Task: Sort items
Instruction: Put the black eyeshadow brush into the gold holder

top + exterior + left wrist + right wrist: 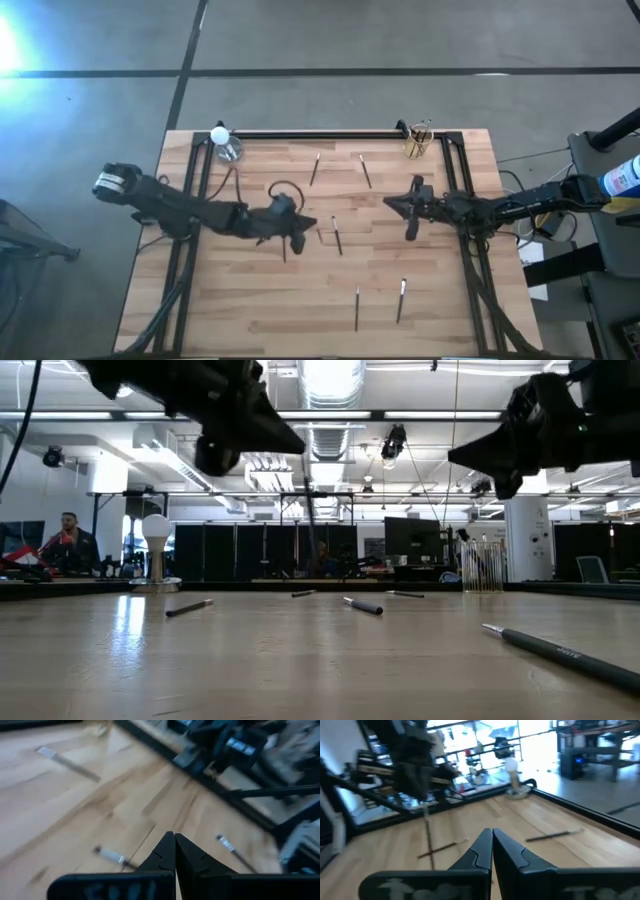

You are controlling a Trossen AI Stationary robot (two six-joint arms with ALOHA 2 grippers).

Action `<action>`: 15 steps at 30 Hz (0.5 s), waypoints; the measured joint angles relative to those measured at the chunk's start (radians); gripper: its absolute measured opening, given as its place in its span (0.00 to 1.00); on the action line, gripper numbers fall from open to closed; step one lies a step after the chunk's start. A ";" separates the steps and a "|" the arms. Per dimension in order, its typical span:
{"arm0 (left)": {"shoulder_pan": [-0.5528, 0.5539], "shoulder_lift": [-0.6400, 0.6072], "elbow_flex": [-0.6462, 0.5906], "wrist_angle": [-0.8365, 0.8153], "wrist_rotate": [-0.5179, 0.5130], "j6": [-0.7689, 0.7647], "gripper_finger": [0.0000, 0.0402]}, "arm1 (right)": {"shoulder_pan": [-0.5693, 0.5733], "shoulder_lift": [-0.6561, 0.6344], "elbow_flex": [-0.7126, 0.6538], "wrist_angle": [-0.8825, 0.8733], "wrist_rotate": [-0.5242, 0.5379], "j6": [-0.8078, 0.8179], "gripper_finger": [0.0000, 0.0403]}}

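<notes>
Several thin dark sticks lie flat on the wooden table (250,310): two at the far side (315,168) (365,170), two in the middle (337,236), two near the front (357,306) (401,298). My left gripper (305,224) hovers left of centre, shut on another stick (427,835), which hangs below it. My right gripper (388,202) hovers right of centre, shut and holding nothing, pointing toward the left one. In the left wrist view the shut fingers (174,836) hide the held stick. My left gripper pinches the stick's upper end (424,810) between its two fingertips, coming from the table's left and slanting slightly down. The stick hangs nearly upright below the fingers. Its lower end is hidden behind my right gripper's fingers (480,851) in the right wrist view.
A clear glass cup (228,150) with a white bulb (218,133) on top of it stands at the far left corner. A gold wire cup (418,142) holding upright sticks stands at the far right. Black frame rails (330,134) run along the far edge and both sides.
</notes>
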 joint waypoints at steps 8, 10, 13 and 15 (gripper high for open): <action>0.127 0.001 -0.121 0.284 0.138 0.157 0.00 | 0.000 0.179 0.190 -0.148 -0.034 0.042 0.07; 0.140 0.001 -0.123 0.312 0.153 0.192 0.00 | 0.000 0.249 0.249 -0.177 -0.064 0.044 0.11; 0.156 0.001 -0.121 0.335 0.179 0.239 0.00 | 0.000 0.350 0.328 -0.198 -0.098 0.046 0.18; 0.165 0.001 -0.121 0.354 0.191 0.264 0.00 | -0.002 0.408 0.375 -0.198 -0.121 0.045 0.23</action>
